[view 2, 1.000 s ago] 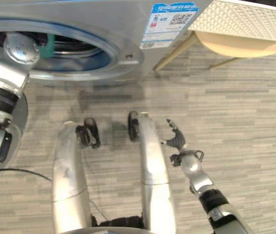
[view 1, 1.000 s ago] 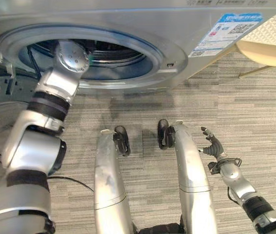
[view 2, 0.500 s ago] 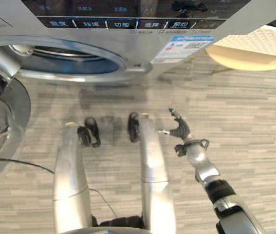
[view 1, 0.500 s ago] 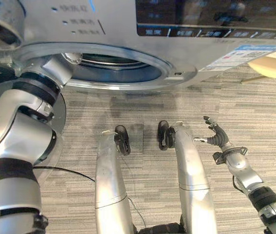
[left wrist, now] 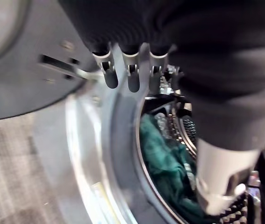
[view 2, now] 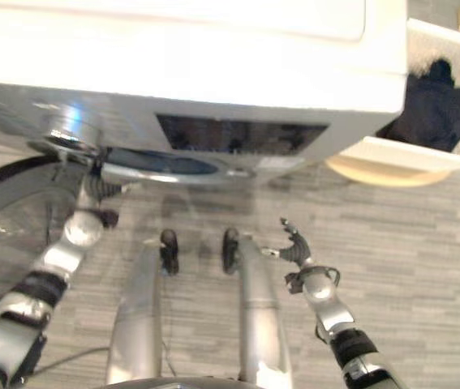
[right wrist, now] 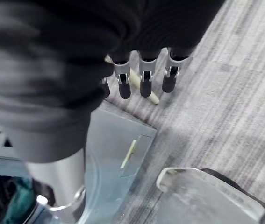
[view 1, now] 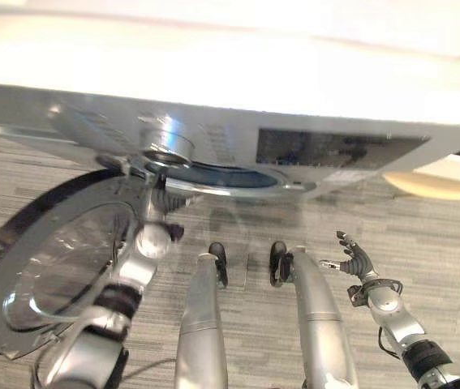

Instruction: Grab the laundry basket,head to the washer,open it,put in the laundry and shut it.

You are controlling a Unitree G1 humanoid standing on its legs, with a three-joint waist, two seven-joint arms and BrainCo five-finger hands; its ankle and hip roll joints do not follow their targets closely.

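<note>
Grey carpet [view 1: 424,243] fronts one washer [view 1: 238,81], door [view 1: 51,267] swung out; left hand [left wrist: 128,74] and right hand [view 1: 351,258] both loose-fingered.

No text on the washer [view 1: 238,65] is legible.

Washer [view 1: 213,73] on grey carpet floor [view 1: 424,235]

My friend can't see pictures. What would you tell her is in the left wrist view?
Green laundry lies inside the washer's drum, seen through its round open doorway. The robot's left hand hangs just in front of the doorway's rim, its fingers straight and holding nothing. The washer's open door shows beside it, over grey striped carpet.
</note>
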